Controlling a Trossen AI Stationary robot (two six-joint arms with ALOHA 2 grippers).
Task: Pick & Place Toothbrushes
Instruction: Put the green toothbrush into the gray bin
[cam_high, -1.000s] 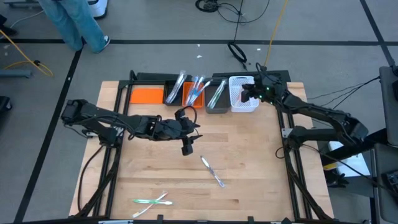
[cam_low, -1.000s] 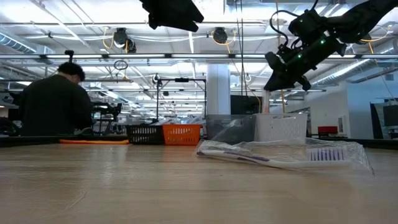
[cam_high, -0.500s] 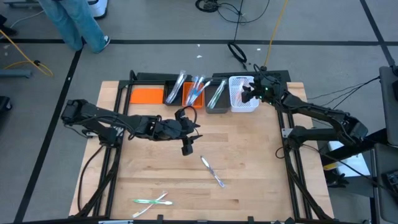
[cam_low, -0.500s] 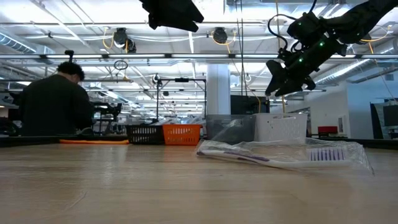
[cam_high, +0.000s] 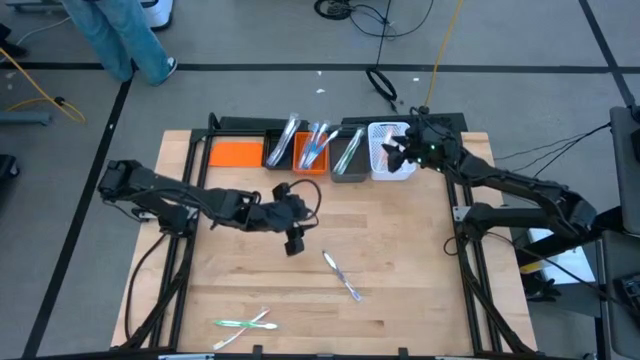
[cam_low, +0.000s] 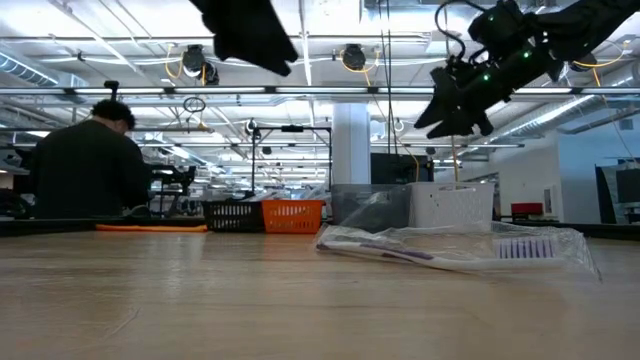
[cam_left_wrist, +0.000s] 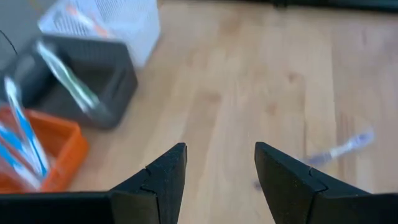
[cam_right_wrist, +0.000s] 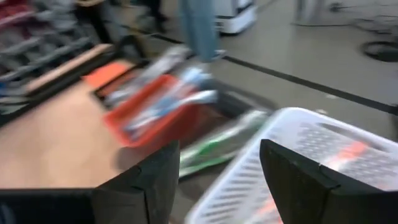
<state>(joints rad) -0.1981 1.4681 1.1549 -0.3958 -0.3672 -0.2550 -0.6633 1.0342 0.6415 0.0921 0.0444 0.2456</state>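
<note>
High view: your right gripper (cam_high: 398, 155) hangs over the white basket (cam_high: 380, 165) at the table's far edge, fingers apart and empty.
Left gripper (cam_high: 293, 243): you have it above mid-table, fingers spread, holding nothing.
Loose toothbrushes: one wrapped toothbrush (cam_high: 341, 275) lies just right of the left gripper; a green one and a white one sit crossed near the front edge.
Binned toothbrushes: blue ones fill your orange bin (cam_left_wrist: 37, 155), a green one the grey bin (cam_left_wrist: 81, 93), a pink-red one the white basket.

No legible text, label or number anywhere.
</note>
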